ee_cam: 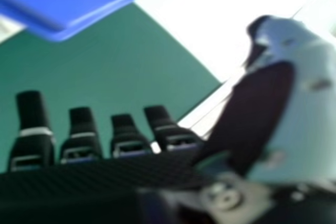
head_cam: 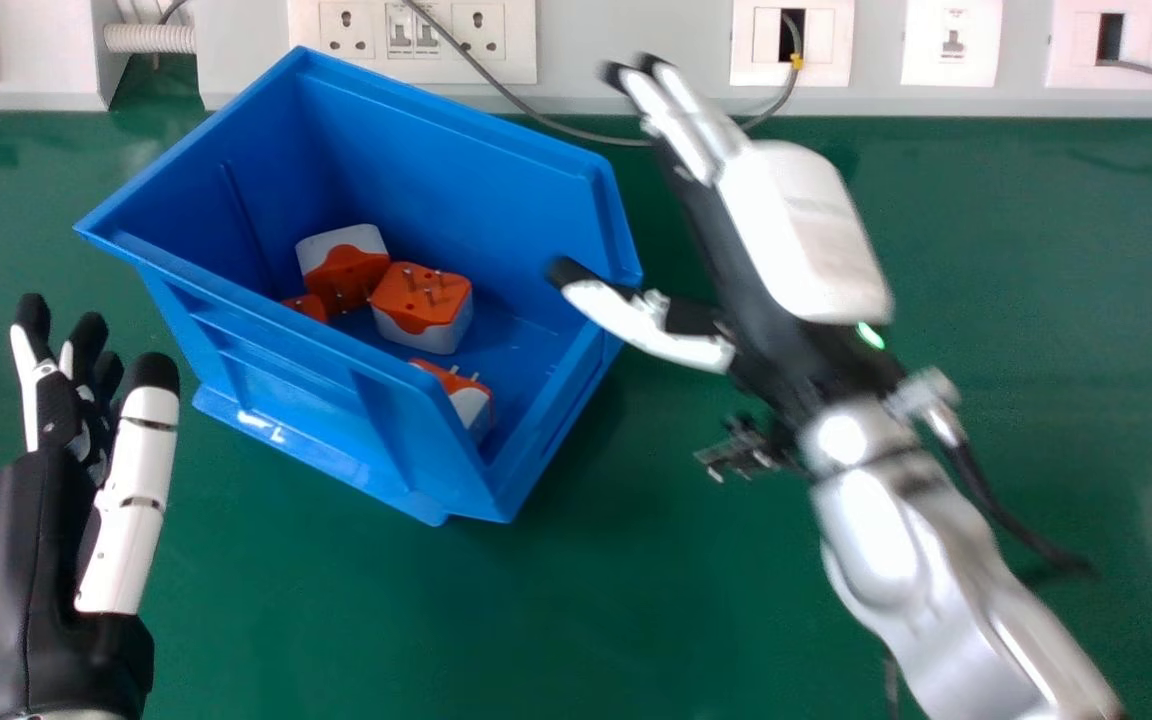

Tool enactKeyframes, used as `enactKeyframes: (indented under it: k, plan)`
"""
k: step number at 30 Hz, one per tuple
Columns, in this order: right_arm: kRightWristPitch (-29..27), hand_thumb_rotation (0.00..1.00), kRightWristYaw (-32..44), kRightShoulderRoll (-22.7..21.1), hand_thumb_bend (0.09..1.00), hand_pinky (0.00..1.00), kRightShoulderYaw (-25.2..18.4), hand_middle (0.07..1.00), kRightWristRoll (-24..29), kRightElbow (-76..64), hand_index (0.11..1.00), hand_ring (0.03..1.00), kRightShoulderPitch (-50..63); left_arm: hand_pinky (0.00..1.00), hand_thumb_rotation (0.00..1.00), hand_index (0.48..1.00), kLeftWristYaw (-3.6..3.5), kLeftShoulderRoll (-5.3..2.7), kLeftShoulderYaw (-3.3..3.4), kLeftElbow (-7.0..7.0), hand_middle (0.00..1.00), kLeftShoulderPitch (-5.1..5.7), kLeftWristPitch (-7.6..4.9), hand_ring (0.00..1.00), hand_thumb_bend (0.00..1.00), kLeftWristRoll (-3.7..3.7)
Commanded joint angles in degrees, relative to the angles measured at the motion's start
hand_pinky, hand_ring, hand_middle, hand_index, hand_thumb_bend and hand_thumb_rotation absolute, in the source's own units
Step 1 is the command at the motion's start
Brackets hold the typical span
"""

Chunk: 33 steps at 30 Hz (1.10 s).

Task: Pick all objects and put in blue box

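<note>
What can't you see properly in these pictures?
- Head view: most of the small orange piece, hidden by the blue box's near wall.
- Head view: the nearest plug's bottom, behind that wall.
- Head view: the arm behind the left hand, cut off below.
- Right hand view: the box's rest, cut off above.

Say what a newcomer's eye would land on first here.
The big blue box left of centre on the green table, with orange-and-white plug adapters inside it. Next, the pale right robot hand beside the box's right end, fingers extended and holding nothing.
</note>
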Motion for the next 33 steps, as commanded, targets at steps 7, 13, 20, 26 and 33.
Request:
enactKeyframes:
  k: [7, 13, 20, 26, 33]
  plan:
    - [-2.54, 0.91, 2.31, 1.84, 0.291, 0.87, -8.06, 0.999, 12.11, -11.53, 0.987, 0.991, 16.56, 1.00, 0.76, 1.000, -0.54, 0.80, 0.83, -0.31, 1.00, -1.03, -0.27, 1.00, 0.31, -0.76]
    - [-1.23, 1.00, 8.42, 5.43, 0.465, 0.99, -11.82, 1.000, 25.15, -14.73, 1.000, 1.000, 23.79, 1.00, 0.74, 1.000, -0.70, 0.86, 1.24, 0.47, 1.00, -1.71, 0.06, 1.00, 0.37, -1.40]
    - [-0.94, 1.00, 13.14, 7.94, 0.501, 1.00, -15.49, 1.000, 33.66, -15.86, 1.000, 1.000, 26.63, 1.00, 0.75, 1.000, -0.77, 1.21, 1.49, 1.27, 1.00, -1.74, -0.30, 1.00, 0.37, -0.95]
    - [-3.26, 1.00, 14.25, 8.36, 0.589, 1.00, -17.72, 1.000, 34.98, -15.09, 1.000, 1.000, 27.07, 1.00, 0.76, 1.000, -0.79, 1.23, 1.76, 3.37, 1.00, -2.38, -1.55, 1.00, 0.36, -1.29]
    - [-5.05, 1.00, 15.82, 9.19, 0.644, 1.00, -19.43, 1.000, 36.38, -14.81, 1.000, 1.000, 27.39, 1.00, 0.79, 1.000, -1.28, 1.79, 1.97, 4.96, 1.00, -2.30, -3.53, 1.00, 0.34, -0.75]
